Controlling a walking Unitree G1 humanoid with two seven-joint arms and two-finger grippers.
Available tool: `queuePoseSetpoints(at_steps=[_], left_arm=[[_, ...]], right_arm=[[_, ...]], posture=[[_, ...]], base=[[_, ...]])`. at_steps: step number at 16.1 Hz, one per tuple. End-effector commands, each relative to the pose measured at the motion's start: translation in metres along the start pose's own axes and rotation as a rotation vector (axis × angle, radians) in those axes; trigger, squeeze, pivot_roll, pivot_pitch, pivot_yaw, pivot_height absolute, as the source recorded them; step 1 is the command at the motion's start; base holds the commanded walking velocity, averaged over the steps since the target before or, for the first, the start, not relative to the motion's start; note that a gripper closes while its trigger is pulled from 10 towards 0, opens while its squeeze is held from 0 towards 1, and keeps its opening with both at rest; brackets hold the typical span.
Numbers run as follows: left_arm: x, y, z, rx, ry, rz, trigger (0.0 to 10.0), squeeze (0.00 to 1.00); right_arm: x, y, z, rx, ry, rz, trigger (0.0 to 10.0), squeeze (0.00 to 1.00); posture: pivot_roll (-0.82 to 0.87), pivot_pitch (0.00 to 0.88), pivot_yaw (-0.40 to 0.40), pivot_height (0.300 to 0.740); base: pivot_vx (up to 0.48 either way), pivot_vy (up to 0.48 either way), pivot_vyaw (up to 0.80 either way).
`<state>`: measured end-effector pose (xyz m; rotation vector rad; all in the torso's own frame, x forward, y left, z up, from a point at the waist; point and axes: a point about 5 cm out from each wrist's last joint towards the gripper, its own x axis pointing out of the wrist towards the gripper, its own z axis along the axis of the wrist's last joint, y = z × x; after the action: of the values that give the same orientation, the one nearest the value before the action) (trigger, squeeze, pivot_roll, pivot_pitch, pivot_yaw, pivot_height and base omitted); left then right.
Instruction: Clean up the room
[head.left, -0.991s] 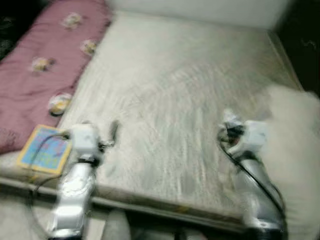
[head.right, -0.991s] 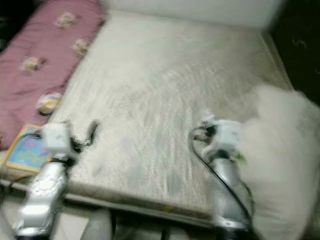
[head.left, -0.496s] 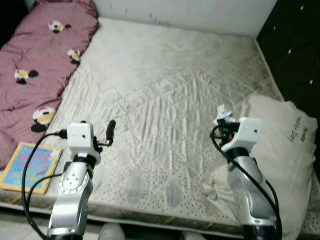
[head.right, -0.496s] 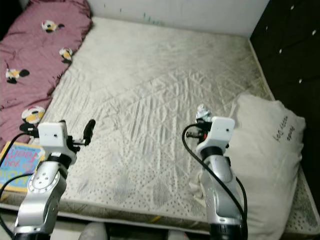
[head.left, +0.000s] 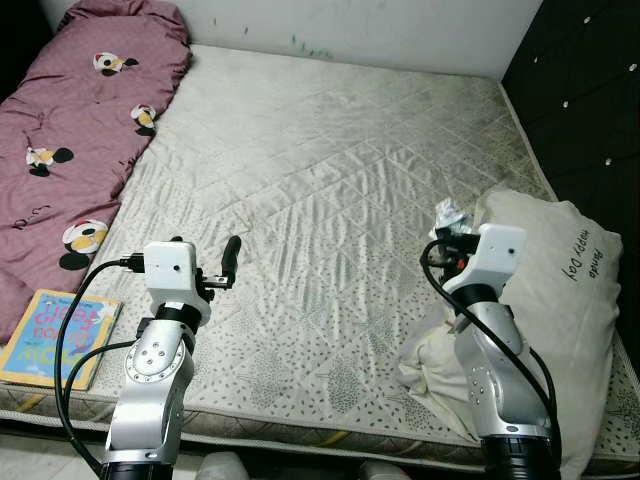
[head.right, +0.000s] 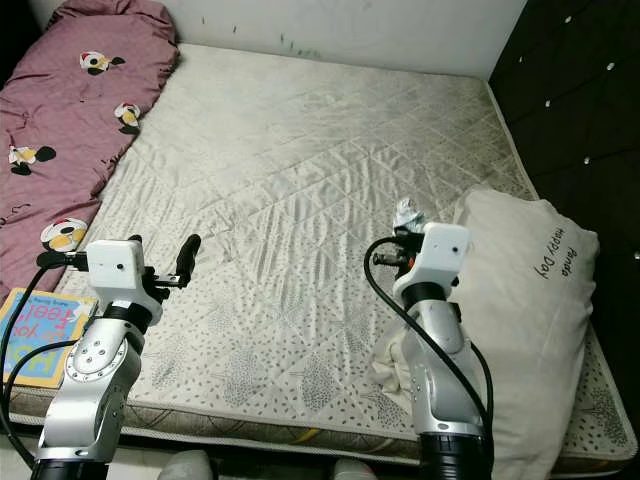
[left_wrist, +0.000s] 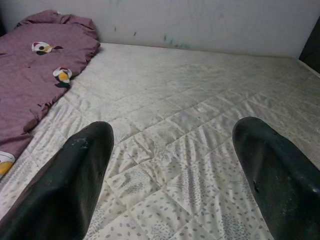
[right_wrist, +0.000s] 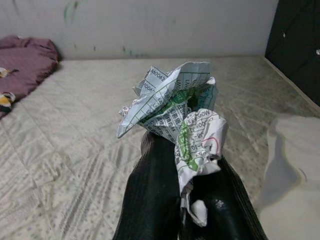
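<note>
Bed (head.left: 350, 190): bare quilted cream mattress against a white wall, taking up most of the head views.

Left end effector (left_wrist: 180, 175): raised over the near left part of the mattress, fingers (left_wrist: 70, 190) spread wide apart, nothing between them.

Right end effector (right_wrist: 187, 200): raised over the near right part of the mattress, fingers pressed together, pinching a crumpled paper (right_wrist: 175, 115); the paper was white with green and red print, held clear of the mattress just beside the pillow.

Pillow (head.left: 570, 300): large, cream, with dark lettering, lay along the right edge of the bed, one rumpled corner by the right arm.

Quilt (head.left: 70, 140): maroon with cartoon-mouse motifs, lay along the left side of the bed.

Book (head.left: 55, 335): colourful children's cover, flat at the near left corner, just beside the quilt
</note>
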<state>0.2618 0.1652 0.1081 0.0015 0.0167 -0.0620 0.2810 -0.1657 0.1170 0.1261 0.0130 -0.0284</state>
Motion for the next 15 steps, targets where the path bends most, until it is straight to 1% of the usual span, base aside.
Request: queuePoseSetpoints(at_steps=[1,6,8,11,14,15], left_arm=[[0.0009,-0.0029,-0.0002,0.002,0.004,-0.017,10.0,0.0],[0.0004,-0.0046,-0.0007,-0.007,0.005,-0.03,10.0,0.0],[0.0001,-0.0048,-0.0006,-0.005,0.005,-0.029,10.0,0.0],[-0.0002,-0.0052,-0.0006,-0.004,0.006,-0.031,10.0,0.0],[-0.0001,-0.0057,-0.0017,-0.022,0.012,-0.033,10.0,0.0],[0.0002,-0.0058,-0.0018,-0.021,0.013,-0.033,10.0,0.0]], right_arm=[[-0.0012,-0.0013,-0.0016,-0.007,0.005,-0.009,10.0,0.0],[-0.0007,-0.0032,-0.0043,-0.004,0.016,-0.018,10.0,0.0],[-0.001,-0.0032,-0.0047,-0.002,0.019,-0.016,10.0,0.0],[-0.0009,-0.003,-0.0051,-0.004,0.02,-0.014,10.0,0.0],[-0.0008,-0.0032,-0.006,-0.006,0.024,-0.012,10.0,0.0],[-0.0006,-0.0032,-0.0061,-0.007,0.024,-0.011,10.0,0.0]], posture=[[0.01,0.062,-0.052,0.74],[0.01,0.063,-0.057,0.74],[0.01,0.063,-0.057,0.74],[0.01,0.064,-0.057,0.74],[0.01,0.06,-0.058,0.74],[0.01,0.06,-0.058,0.74]], base=[[0.0,0.0,0.0],[0.0,0.0,0.0],[0.0,0.0,-0.47],[0.0,0.0,0.0],[0.0,0.0,0.0],[0.0,0.36,0.0]])
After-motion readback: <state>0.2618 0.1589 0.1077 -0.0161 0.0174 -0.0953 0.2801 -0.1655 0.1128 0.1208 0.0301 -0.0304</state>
